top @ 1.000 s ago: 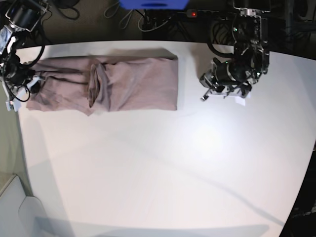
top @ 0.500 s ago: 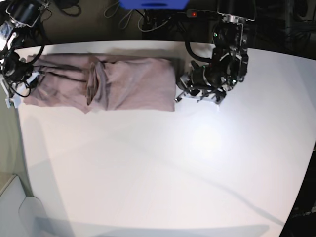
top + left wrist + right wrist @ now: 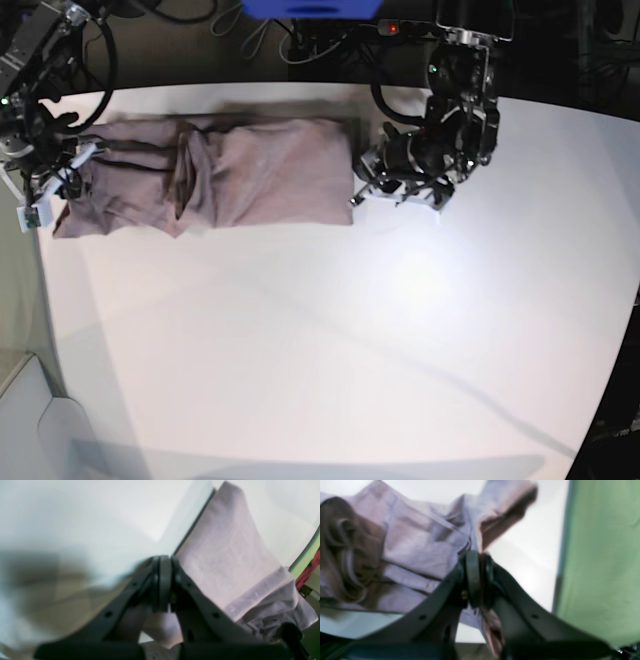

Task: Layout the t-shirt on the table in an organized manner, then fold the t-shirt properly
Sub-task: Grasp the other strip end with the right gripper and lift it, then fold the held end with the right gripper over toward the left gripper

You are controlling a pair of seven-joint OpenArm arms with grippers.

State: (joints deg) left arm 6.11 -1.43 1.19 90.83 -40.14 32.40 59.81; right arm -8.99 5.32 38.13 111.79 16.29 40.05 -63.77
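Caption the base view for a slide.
Folded t-shirt along the table's far edge; right gripper shut on one end, left gripper shut at the other.

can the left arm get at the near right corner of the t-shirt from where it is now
Probably yes. The left gripper, jaws shut, sits right beside that corner of the t-shirt, with only bare table around and nothing between them.

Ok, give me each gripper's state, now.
Left gripper: shut, at the t-shirt hem; a grip cannot be told.
Right gripper: shut on the t-shirt edge.
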